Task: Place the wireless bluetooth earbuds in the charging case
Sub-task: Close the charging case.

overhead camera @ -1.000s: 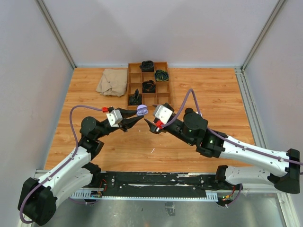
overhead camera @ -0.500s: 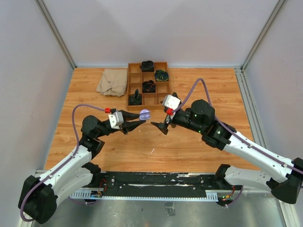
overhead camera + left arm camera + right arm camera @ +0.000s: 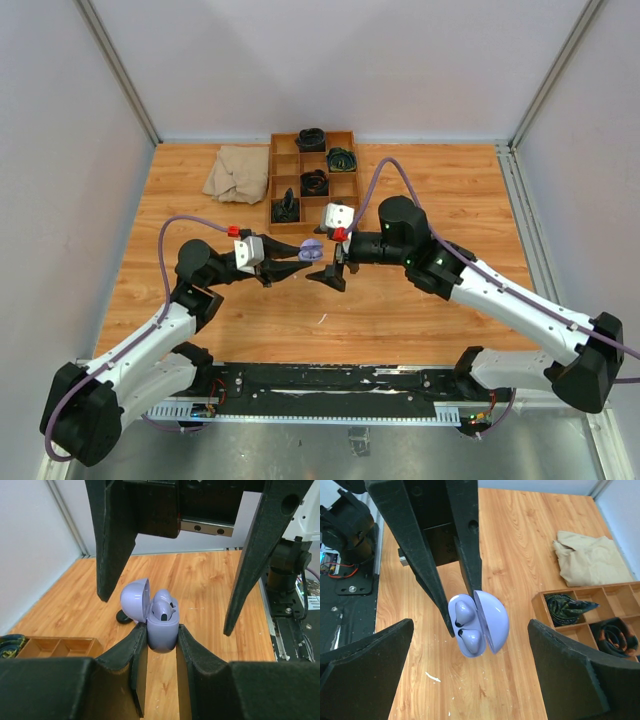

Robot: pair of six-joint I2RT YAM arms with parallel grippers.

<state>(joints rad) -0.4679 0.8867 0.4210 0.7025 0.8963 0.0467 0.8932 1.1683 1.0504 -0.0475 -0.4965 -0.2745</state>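
Midair, open charging case [image 3: 162, 627], left fingers [image 3: 128, 654] clamped

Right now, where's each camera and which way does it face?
Top external: above, behind the bases, looking down at the table; left arm, right arm show.
Left wrist: looks along its shut jaws at the lilac charging case they hold.
Right wrist: looks between its open jaws at that case.
Shared: the case, lid open.

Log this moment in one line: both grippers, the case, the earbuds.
left gripper: shut on case | case: lilac, lid open | earbuds: two seated in case | right gripper: open, empty, close to case
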